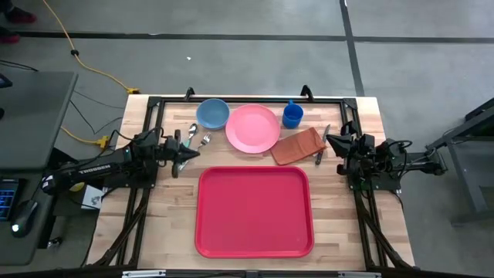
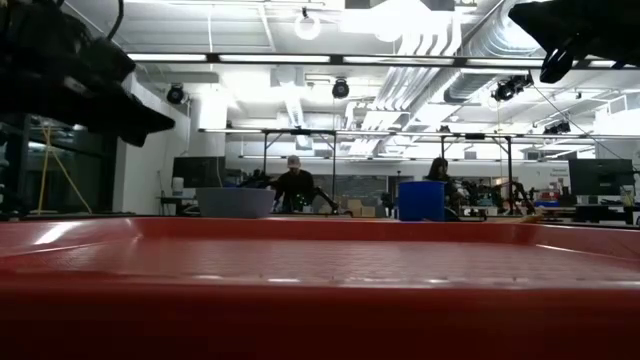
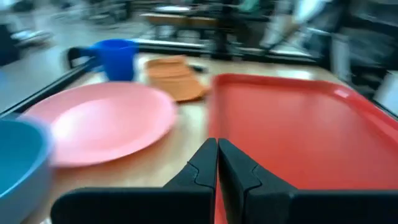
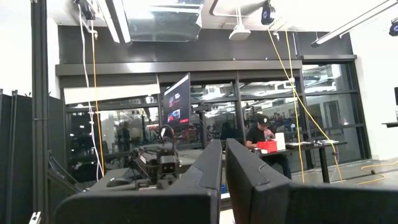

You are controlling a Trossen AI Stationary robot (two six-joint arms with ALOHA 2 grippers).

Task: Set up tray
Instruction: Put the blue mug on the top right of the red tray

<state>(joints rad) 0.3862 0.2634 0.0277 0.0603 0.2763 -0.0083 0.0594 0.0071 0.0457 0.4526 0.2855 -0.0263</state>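
My left gripper (image 3: 217, 163) hangs over bare wood w/ fingers pressed together, nothing held; my right gripper (image 4: 224, 163) waits at the other side of the table, fingers also closed on nothing, camera looking out at the room. The tray (image 1: 255, 210) lies flat & empty on the table (image 1: 174, 205), its near corner just ahead of my left fingertips and to one side, filling the table's middle on the near half. Everything to load is still off it: pink plate (image 1: 252, 127) ahead of my left fingers on the other side from the tray, blue bowl (image 1: 212, 113) closer in beside the plate, blue cup (image 1: 292, 114) and orange napkin (image 1: 298, 146) well beyond the plate, fork & spoon (image 1: 199, 138) close to my left fingertips, knife (image 1: 323, 145) just in front of my right fingers. Looks like nothing loaded yet, so step = first pick. To do it well I'd open the fingers wide before descending, take the plate by its rim edge-on not from flat above, lift clear of the tray's raised lip, set down central so room stays for the rest. Cutlery lies flat & thin, so likely slips; pinch low.
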